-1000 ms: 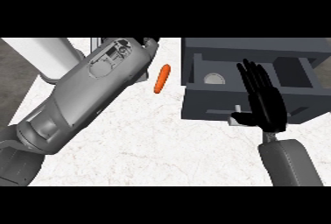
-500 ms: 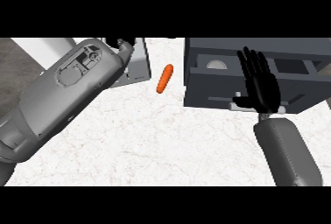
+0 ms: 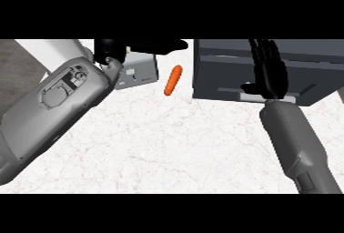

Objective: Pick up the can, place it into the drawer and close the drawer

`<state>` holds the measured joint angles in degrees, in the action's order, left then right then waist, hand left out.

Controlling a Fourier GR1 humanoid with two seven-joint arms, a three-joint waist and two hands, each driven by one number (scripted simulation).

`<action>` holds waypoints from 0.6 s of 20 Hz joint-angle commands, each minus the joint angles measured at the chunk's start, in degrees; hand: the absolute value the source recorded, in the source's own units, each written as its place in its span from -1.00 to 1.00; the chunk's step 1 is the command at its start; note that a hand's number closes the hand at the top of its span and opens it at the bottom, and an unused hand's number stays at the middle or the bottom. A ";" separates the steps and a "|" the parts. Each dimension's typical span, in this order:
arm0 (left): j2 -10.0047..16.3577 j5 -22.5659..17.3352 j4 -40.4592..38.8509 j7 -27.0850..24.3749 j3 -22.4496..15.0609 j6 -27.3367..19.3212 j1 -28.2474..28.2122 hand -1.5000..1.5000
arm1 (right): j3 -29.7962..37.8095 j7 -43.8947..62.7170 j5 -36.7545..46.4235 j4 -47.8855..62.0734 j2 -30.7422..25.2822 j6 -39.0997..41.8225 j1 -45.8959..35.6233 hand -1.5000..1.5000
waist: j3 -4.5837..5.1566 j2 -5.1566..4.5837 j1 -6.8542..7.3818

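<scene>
The dark grey drawer (image 3: 222, 68) sits at the top right, and its inside no longer shows. No can is visible anywhere in this view. My right hand (image 3: 269, 68) lies flat against the drawer's front, fingers straight and pointing away from me, just above a pale handle strip (image 3: 259, 97). At the top left, my left hand (image 3: 113, 48) is raised above its bulky grey forearm, with relaxed fingers stretched to the right and holding nothing.
An orange carrot-like stick (image 3: 173, 80) lies on the white marble counter (image 3: 168, 150) between the two arms. A small light grey box (image 3: 138, 70) stands just beside the left hand. The counter's left edge (image 3: 37, 63) borders a darker floor.
My right hand has pushed forward against the drawer front. The drawer's open compartments, visible before with a pale round thing inside, have slid out of sight. The left arm shifted slightly.
</scene>
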<state>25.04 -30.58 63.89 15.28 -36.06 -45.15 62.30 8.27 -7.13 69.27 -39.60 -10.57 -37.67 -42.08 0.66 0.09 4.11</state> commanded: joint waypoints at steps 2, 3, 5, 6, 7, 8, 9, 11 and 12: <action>4.32 0.33 5.97 3.70 0.95 1.08 -1.63 -1.00 | 2.29 2.61 1.06 11.22 1.04 -3.25 -8.41 -1.00 | -0.79 -0.90 0.75; 3.83 1.02 6.98 2.08 0.15 0.75 -4.31 -1.00 | 2.57 1.28 0.77 12.92 0.94 -4.48 -9.01 -1.00 | -0.79 -1.09 0.90; 4.60 1.85 7.12 2.27 0.64 0.39 -5.31 -1.00 | 2.96 1.95 1.09 15.81 1.06 -4.41 -12.51 -1.00 | -0.77 -1.08 0.37; 4.31 1.00 7.41 1.15 1.38 1.85 -6.63 -1.00 | 2.81 2.45 1.95 17.49 1.23 -5.44 -13.20 -1.00 | -0.75 -1.33 0.53; 6.22 0.61 8.04 -0.26 2.67 3.34 -8.58 -1.00 | 3.80 -0.02 -0.05 17.14 -1.11 -2.51 -15.43 -1.00 | -0.73 -1.22 0.34; 3.17 2.27 10.45 -0.57 0.31 -0.08 -9.33 -1.00 | 3.64 1.96 1.44 19.01 0.16 -6.24 -14.46 -1.00 | -0.78 -1.45 1.35; 4.61 2.45 9.15 1.19 1.07 0.82 -6.66 -1.00 | 4.04 1.26 0.89 19.75 0.26 -6.69 -15.26 -1.00 | -0.83 -1.65 1.30; 4.36 3.11 11.01 1.12 0.28 0.00 -8.99 -1.00 | 4.65 1.81 0.42 20.66 0.02 -6.64 -17.20 -1.00 | -0.82 -1.46 1.37; 4.86 2.81 11.01 -0.24 0.85 1.29 -9.86 -1.00 | 4.66 3.32 0.95 21.66 -0.26 -5.49 -18.66 -1.00 | -0.77 -1.72 1.79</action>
<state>29.15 -28.45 72.96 15.67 -35.27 -44.34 54.36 12.09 -4.78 70.20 -22.62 -10.86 -44.80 -54.93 0.12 -0.58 4.34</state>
